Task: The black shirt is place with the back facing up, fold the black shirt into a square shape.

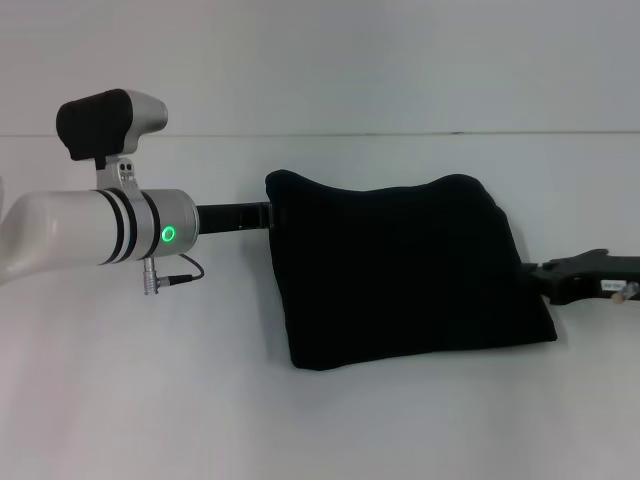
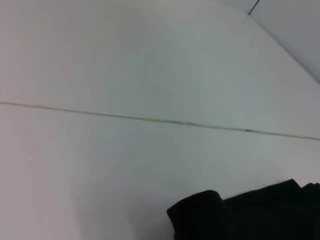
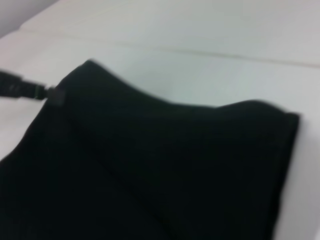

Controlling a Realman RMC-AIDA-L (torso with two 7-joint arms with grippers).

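Black shirt (image 1: 400,270) lies folded into a rough square, mid white tabletop (image 1: 150,400). Left gripper (image 1: 268,215) at its left edge, right gripper (image 1: 540,278) at its right edge; finger state of both: cannot tell.

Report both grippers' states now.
Left gripper: at the black shirt's left edge, state cannot be told.
Right gripper: at the shirt's right edge, state cannot be told.

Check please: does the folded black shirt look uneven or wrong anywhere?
The black shirt is a compact block but not truly square: its far edge dips in the middle and its corners bulge. The left end effector meets its left edge, the right end effector its right edge.
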